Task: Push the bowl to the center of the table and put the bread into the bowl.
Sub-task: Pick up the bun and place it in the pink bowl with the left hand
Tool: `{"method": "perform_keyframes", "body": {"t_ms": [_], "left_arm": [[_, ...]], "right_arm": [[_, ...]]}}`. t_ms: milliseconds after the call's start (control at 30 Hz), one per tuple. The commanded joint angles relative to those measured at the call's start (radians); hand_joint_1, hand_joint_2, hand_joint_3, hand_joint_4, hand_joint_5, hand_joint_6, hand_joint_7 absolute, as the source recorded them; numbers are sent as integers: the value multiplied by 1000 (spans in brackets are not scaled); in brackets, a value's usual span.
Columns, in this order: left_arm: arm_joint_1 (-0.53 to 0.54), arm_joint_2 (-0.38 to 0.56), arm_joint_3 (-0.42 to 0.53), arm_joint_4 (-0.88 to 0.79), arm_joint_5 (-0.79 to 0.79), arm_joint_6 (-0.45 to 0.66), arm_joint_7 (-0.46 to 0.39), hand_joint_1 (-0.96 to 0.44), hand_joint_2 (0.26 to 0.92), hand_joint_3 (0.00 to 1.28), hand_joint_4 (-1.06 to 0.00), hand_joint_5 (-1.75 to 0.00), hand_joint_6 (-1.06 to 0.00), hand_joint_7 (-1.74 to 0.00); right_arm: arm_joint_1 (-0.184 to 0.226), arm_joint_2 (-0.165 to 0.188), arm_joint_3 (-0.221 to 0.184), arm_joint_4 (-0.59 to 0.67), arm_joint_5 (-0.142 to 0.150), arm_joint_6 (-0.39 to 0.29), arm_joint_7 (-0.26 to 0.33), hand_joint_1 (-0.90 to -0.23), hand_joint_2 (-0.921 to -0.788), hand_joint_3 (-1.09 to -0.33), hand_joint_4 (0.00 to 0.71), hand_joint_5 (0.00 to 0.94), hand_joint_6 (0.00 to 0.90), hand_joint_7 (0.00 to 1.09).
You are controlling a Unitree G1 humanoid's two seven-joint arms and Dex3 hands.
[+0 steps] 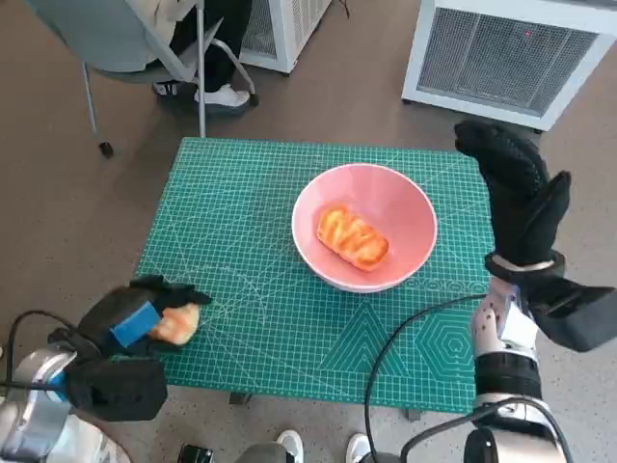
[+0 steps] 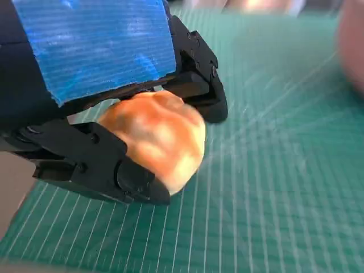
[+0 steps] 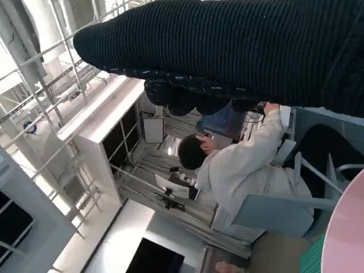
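Your blue-taped black left hand (image 1: 135, 323) grips the small golden bread roll (image 2: 156, 136), ready to lift; pink round bowl (image 1: 416, 207) sits ahead-right; gloved right hand (image 1: 521, 198) empty, fingers extended.

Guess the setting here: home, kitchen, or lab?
Most likely a lab or test workspace, not a kitchen. The table is covered by a green cutting mat, white vented equipment cabinets stand on the floor beside it, and a person sits at a desk among metal racking.
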Motion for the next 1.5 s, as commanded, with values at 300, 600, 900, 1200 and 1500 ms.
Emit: {"method": "perform_keyframes", "body": {"t_ms": [300,600,900,1200,1500], "left_arm": [[-210,-16,28,21,-22,-12,6,3,920,48,-643,-1238,-720,-1049],[-411,-67,-4,-11,-14,39,-9,3,920,26,-681,-1190,-732,-1042],[-693,-194,-135,88,42,0,-5,2,920,38,-665,-1188,-715,-1077],[-974,-351,-279,538,118,-196,76,2,920,52,-659,-1151,-692,-1144],[-1121,-476,-344,880,106,-257,41,0,920,115,-605,-1308,-610,-1131]], "right_arm": [[0,-2,2,18,-9,8,3,-626,-921,-736,384,1,340,29],[-3,-7,-1,21,-5,6,7,-624,-921,-737,385,1,341,28],[-12,-7,-3,25,-7,3,4,-621,-921,-738,385,1,342,27],[-5,-4,0,10,-11,-5,-1,-626,-921,-737,385,1,345,28],[9,-16,-8,3,-7,-20,4,-634,-921,-738,385,0,345,27]]}}
